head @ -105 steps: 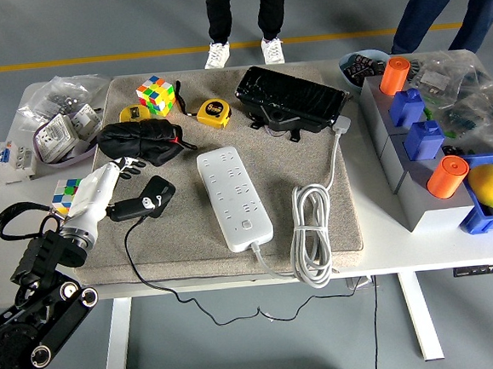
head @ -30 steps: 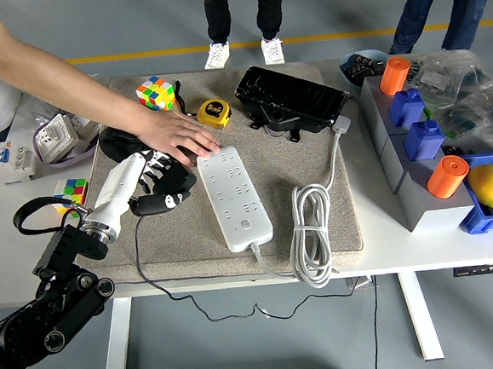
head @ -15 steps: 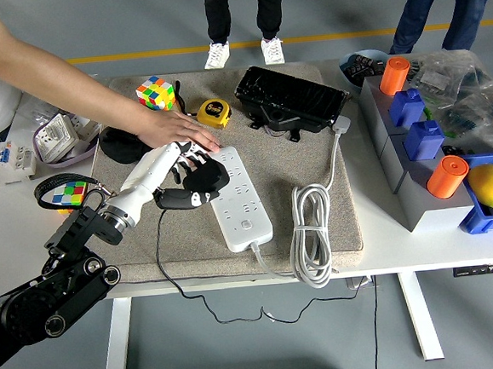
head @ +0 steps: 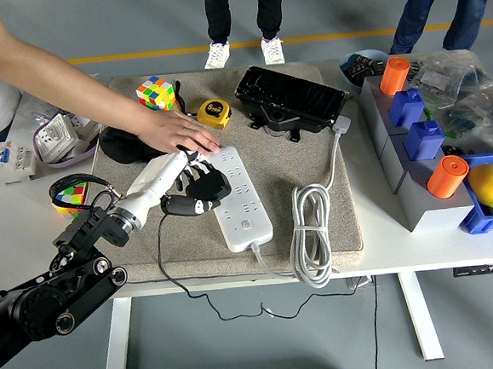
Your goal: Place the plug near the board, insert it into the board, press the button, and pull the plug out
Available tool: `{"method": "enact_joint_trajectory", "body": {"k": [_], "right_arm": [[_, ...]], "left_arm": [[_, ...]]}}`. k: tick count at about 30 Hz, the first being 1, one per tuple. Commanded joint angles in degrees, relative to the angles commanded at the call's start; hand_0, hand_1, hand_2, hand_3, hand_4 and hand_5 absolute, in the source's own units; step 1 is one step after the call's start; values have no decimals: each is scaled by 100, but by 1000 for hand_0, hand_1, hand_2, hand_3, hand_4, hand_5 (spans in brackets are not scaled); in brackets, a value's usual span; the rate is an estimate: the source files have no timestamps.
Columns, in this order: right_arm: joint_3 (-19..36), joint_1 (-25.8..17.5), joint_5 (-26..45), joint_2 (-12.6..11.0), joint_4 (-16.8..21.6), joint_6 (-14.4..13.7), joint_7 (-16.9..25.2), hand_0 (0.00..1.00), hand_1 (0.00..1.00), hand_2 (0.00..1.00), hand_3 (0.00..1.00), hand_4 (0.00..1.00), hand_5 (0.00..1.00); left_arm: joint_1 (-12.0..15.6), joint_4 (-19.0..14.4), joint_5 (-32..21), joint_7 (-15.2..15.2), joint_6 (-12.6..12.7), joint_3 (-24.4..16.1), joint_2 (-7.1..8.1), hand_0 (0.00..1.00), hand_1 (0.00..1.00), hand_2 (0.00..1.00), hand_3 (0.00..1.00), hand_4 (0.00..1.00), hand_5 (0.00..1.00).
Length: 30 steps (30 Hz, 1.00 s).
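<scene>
A white power strip (head: 237, 198) lies on the grey mat in the middle of the table. My left hand (head: 194, 187) is shut on a black plug (head: 198, 193) and holds it over the strip's left side. The plug's black cable (head: 161, 251) hangs down over the table's front edge. A person's hand (head: 177, 132) rests flat on the strip's far left corner. My right arm is out of view.
A Rubik's cube (head: 156, 93), a yellow tape measure (head: 213, 113) and a black case (head: 291, 100) lie at the back of the mat. The strip's coiled white cord (head: 312, 231) lies to its right. Grey boxes (head: 422, 136) with orange cylinders stand at right.
My left hand with the plug moved right from the mat's left side onto the strip, then settled a little lower. A person's hand came in and rests on the strip's far end.
</scene>
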Motion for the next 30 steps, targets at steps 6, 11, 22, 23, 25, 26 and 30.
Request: {"method": "enact_joint_trajectory", "body": {"k": [6, 11, 22, 23, 25, 26, 30], "right_arm": [[-3, -3, -2, -5, -1, 0, 5, 613, 622, 581, 540, 718, 261], [14, -5, -1, 3, -1, 4, 7, 613, 622, 581, 540, 718, 261], [23, -3, -5, 6, 0, 4, 13, 613, 622, 581, 539, 719, 260], [21, -4, -8, 6, 3, 5, 13, 613, 622, 581, 539, 719, 260], [17, -4, -10, 5, 4, 4, 15, 613, 622, 581, 539, 719, 260], [20, -3, -11, 5, 5, 4, 16, 613, 622, 581, 539, 719, 260], [32, -3, -10, 9, 0, 1, 19, 614, 622, 581, 539, 719, 261]], "left_arm": [[-7, 53, 10, 6, -9, 5, -15, 240, 402, 412, 534, 829, 23], [-30, 105, 47, 24, -25, 17, -35, 240, 402, 412, 534, 829, 23], [-29, 192, 93, 35, -46, 15, -32, 241, 404, 414, 534, 830, 24], [-31, 199, 88, 34, -47, 21, -30, 241, 404, 414, 534, 830, 24], [-39, 213, 102, 38, -75, 24, -21, 246, 406, 417, 534, 831, 26], [-42, 216, 98, 34, -83, 24, -19, 246, 406, 417, 534, 831, 26], [-60, 231, 104, 26, -126, 40, -8, 247, 409, 419, 535, 831, 26]]}}
